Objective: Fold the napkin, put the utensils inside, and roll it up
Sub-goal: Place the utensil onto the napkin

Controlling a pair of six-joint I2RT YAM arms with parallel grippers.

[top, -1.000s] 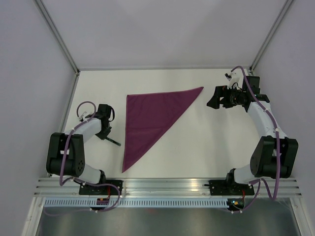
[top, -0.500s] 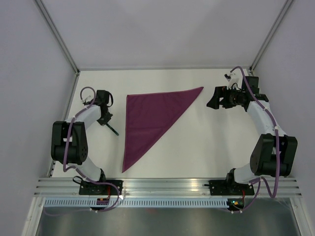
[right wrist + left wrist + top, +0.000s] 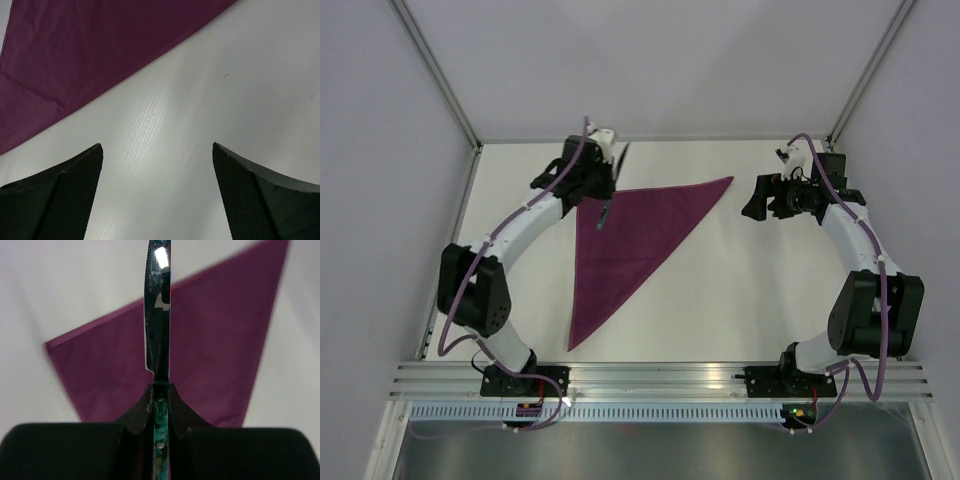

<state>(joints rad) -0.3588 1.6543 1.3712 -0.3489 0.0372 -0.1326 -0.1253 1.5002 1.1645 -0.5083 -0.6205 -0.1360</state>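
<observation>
Overhead view looks down; both wrist views look closely at the napkin (image 3: 630, 235).

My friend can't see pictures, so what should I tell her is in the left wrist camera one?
The left tool pinches a shiny knife with a green handle, its blade pointing straight up the picture. Behind it, a bit blurry, lies the purple napkin, folded into a triangle, on a white table.

Napkin (image 3: 625, 235) (triangular) on white table (image 3: 740, 300)
</observation>
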